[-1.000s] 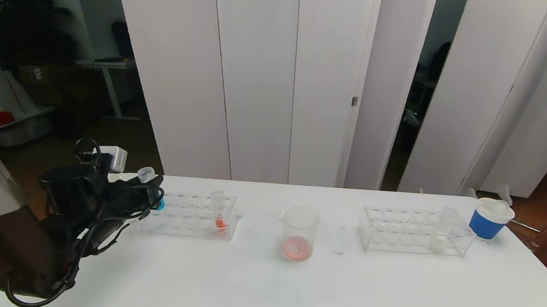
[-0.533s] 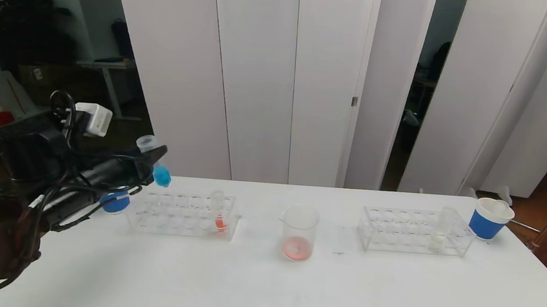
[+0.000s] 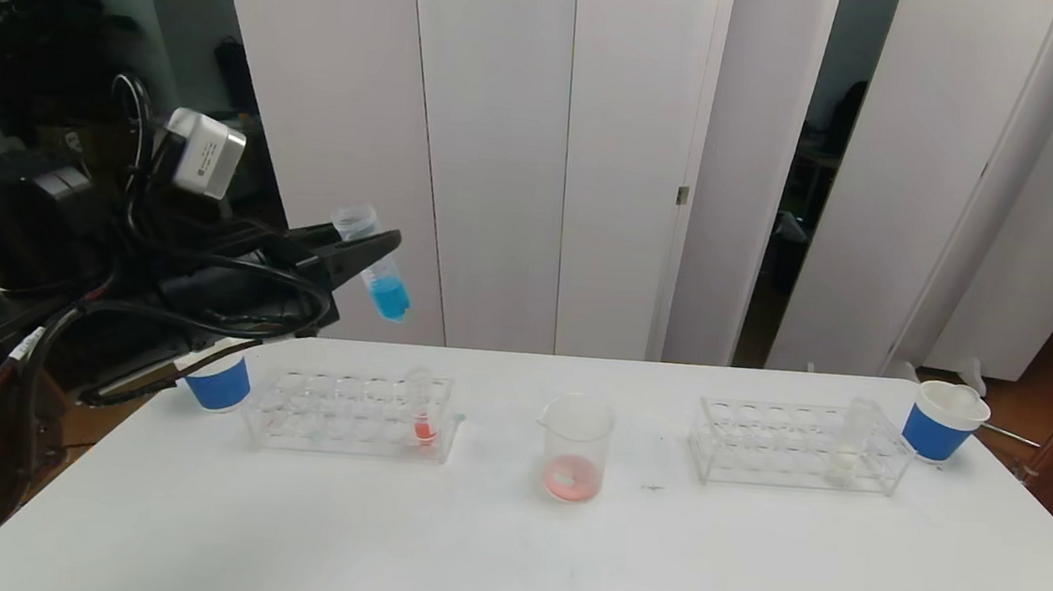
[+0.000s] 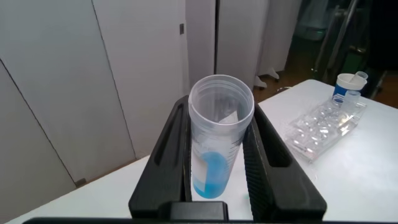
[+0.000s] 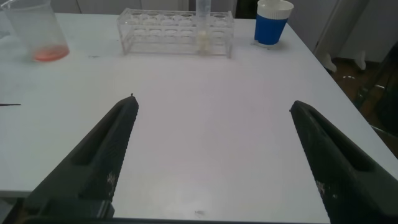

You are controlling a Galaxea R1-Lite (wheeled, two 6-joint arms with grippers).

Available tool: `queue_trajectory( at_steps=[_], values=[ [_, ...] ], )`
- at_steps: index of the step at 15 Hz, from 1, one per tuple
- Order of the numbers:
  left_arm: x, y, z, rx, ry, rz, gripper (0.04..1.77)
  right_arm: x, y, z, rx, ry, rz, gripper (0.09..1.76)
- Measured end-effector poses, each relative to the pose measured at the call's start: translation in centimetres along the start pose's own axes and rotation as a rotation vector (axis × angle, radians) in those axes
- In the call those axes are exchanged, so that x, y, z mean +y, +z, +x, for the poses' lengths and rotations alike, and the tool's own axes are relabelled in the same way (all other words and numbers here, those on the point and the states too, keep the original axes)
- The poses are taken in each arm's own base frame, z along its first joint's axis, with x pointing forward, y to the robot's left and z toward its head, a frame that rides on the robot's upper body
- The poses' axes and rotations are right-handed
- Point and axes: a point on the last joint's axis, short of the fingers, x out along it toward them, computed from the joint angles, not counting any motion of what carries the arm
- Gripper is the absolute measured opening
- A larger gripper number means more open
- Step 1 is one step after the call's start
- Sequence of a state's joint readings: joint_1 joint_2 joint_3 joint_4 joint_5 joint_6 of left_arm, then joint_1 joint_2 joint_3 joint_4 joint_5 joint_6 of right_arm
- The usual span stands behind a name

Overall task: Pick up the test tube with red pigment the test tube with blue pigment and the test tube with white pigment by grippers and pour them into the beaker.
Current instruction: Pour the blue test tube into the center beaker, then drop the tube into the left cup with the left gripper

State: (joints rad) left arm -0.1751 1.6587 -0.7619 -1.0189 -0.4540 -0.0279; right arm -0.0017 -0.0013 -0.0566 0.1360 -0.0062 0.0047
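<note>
Head view: the left gripper (image 3: 370, 250) is raised at about 10 o'clock from the beaker (image 3: 576, 448), clamped on the blue tube (image 3: 372, 263) just below its rim, well above the table (image 3: 506, 557). The tube hangs slightly tilted with the blue liquid pooled at its round bottom. The beaker stands mid-table with a little pink-red liquid in it. At its 9 o'clock is the left rack (image 3: 353, 413) with the red tube (image 3: 422, 408) in it; at 3 o'clock the right rack (image 3: 796, 446) holds the white tube (image 3: 849, 443). A blue cup (image 3: 217, 382) sits at the left rack's far end, another cup (image 3: 943, 420) beyond the right rack.

Left wrist view: both fingers (image 4: 171, 149) press the blue tube's (image 4: 219, 140) wall from opposite sides near the open mouth. It looks light, thin-walled and smooth, so likely slippery and easy to crack or let swivel; a hold high on the wall leaves the mouth free for pouring.

Right wrist view: the right gripper (image 5: 214, 155) hangs low over the near table edge, its fingers spread wide and holding nothing, the white tube (image 5: 204, 28) at about 12 o'clock, well apart.
</note>
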Motion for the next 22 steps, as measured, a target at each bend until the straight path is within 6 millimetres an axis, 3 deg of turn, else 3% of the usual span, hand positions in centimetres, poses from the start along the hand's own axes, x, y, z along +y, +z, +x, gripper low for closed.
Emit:
queue_trajectory(
  at_steps=[8,14,22],
  values=[
    [-2.4,-4.3,5.9,0.021,-0.147,0.281,0.56,0.0,0.0,0.0,0.0,0.0,0.0,1.75],
    [-3.2,-8.0,10.6,-0.09,-0.213,0.518,0.56,0.0,0.0,0.0,0.0,0.0,0.0,1.75],
    [-3.3,-12.7,12.6,-0.171,-0.221,0.846,0.56,0.0,0.0,0.0,0.0,0.0,0.0,1.75]
  ],
)
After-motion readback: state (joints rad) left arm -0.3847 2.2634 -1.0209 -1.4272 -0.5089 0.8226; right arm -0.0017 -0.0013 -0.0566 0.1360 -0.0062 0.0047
